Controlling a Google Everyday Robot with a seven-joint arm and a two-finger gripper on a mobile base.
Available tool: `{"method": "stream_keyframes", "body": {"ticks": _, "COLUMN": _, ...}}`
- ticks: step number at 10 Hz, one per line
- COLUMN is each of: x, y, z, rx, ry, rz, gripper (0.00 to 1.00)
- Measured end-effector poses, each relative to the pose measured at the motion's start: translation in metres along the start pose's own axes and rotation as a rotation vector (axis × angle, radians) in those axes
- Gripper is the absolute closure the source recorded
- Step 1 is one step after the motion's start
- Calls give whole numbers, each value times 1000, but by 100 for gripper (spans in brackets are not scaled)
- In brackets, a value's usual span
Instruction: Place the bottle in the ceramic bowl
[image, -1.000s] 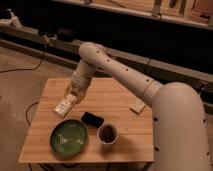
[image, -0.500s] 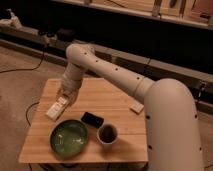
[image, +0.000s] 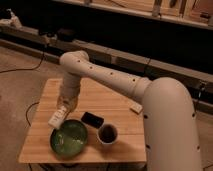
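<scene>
The white bottle (image: 57, 118) hangs tilted in my gripper (image: 62, 111), just above the far left rim of the green ceramic bowl (image: 69, 138). The bowl sits on the wooden table (image: 107, 102) near its front left. My arm reaches down from the right over the table's left half. The gripper is shut on the bottle's upper end.
A flat black rectangular object (image: 92, 119) lies just right of the bowl. A white-rimmed cup (image: 107, 134) with a dark inside stands to the bowl's right. A pale tan block (image: 135, 107) lies at the table's right edge. A dark bench runs behind.
My gripper has carried the bottle toward the front, from over the table's left side to just above the bowl's far rim.
</scene>
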Motion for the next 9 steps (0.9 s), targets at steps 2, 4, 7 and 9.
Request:
{"method": "stream_keyframes", "body": {"ticks": 2, "x": -1, "y": 11, "z": 5, "rx": -25, "ry": 20, "rz": -61, "gripper": 98}}
{"method": "stream_keyframes", "body": {"ticks": 4, "x": -4, "y": 18, "z": 8, "rx": -64, "ry": 57, "rz": -130, "gripper": 86}}
{"method": "stream_keyframes", "body": {"ticks": 7, "x": -13, "y": 17, "z": 18, "rx": -99, "ry": 73, "rz": -172, "gripper": 56}}
{"method": "stream_keyframes", "body": {"ticks": 9, "x": -12, "y": 19, "z": 22, "rx": -101, "ry": 76, "rz": -167, "gripper": 38}}
